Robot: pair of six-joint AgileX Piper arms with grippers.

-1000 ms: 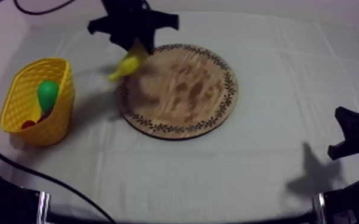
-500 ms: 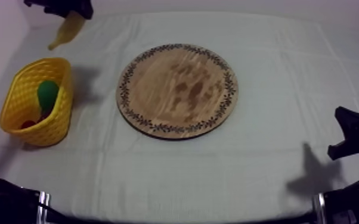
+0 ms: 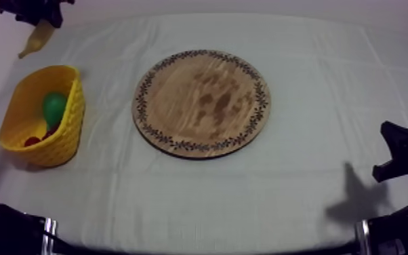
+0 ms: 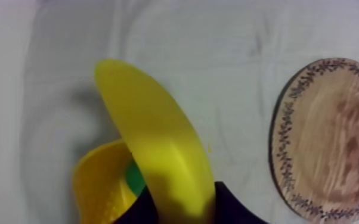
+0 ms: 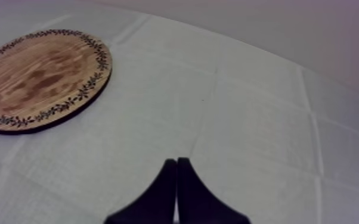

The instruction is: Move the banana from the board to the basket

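Banana, curved, yellow, a smooth plastic toy (image 3: 36, 39), hangs in the air at the far left corner of the table, clear of the board and not yet in the basket. Its long axis runs on a slant: the upper end is caught in my left gripper (image 3: 38, 17), and the free end points down and outward to the left. From the left wrist view the banana (image 4: 158, 155) reaches away from the black fingers as one broad, evenly yellow arc with a blunt tip. The fingers are closed round its near end. The left arm comes in high at the upper left, with the gripper held above and beyond the basket.

Just below sits the yellow woven basket (image 3: 64, 129), upright on the grey-white cloth (image 3: 247, 197), holding a green toy pear (image 3: 54, 107) and a small red fruit (image 3: 32, 141). Beside it to the right lies the round wooden board with a patterned rim (image 3: 202, 102), bare. My right gripper (image 5: 177, 170) rests low at the right side, well apart from the board, its fingers pressed together in a narrow wedge with nothing between them.
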